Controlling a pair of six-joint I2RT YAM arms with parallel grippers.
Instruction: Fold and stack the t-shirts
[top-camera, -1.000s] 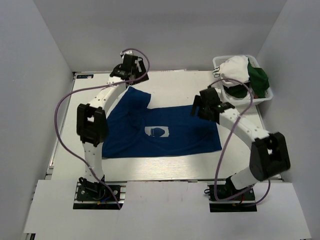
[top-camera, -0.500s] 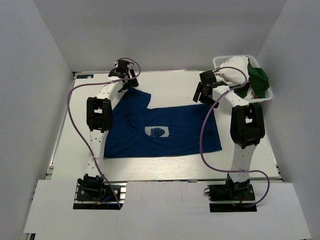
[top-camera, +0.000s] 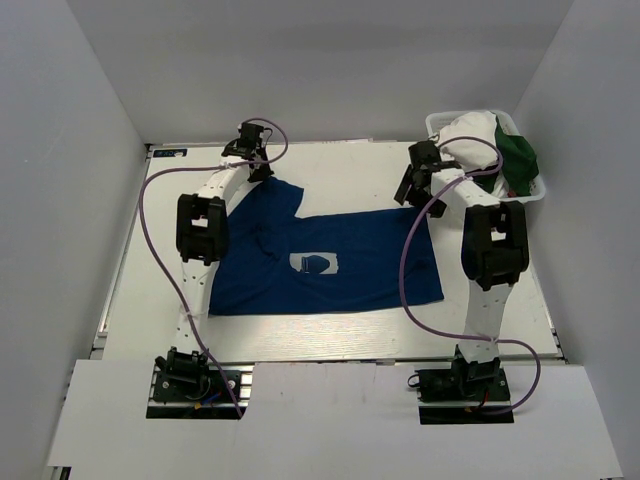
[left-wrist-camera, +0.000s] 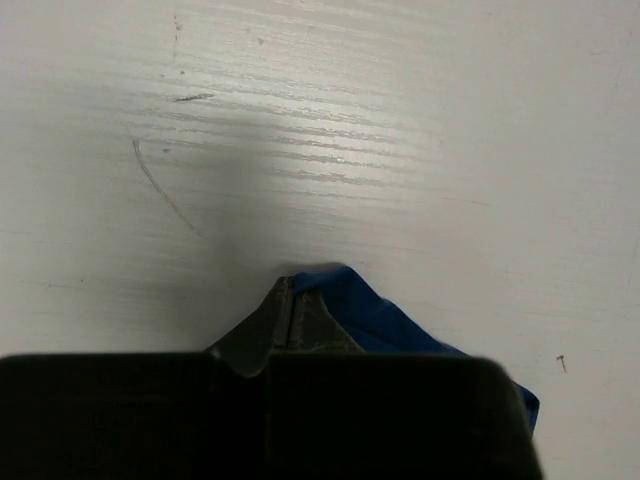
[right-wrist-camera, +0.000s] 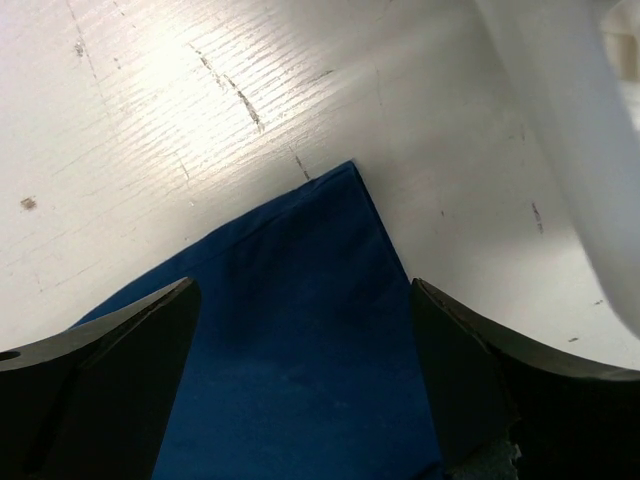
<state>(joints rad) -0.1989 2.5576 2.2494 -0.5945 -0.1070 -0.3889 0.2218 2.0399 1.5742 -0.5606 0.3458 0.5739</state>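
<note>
Pinching the far left corner of the royal blue t-shirt, the left tool sits low at the far left of the white counter. In the left wrist view the left tool is clenched, fingertips together, with a small bunch of blue cloth raised just beside and under the tips and bare counter beyond.

The shirt lies spread flat mid-counter, front up. Its white square print is near the middle, a sleeve juts toward the far left, and the hem edge runs along the right. There are some wrinkles near the left side.

The right tool is down at the shirt's far right corner. In the right wrist view the right tool is released: both dark fingers are spread wide, straddling the blue corner, which lies flat on the counter. Nothing is gripped between them.

At the far right corner of the counter stands a white mesh basket, holding a bunched white t-shirt and a dark green t-shirt draped over its right rim. The basket is near the right tool, and I can't tell whether they touch.
</note>
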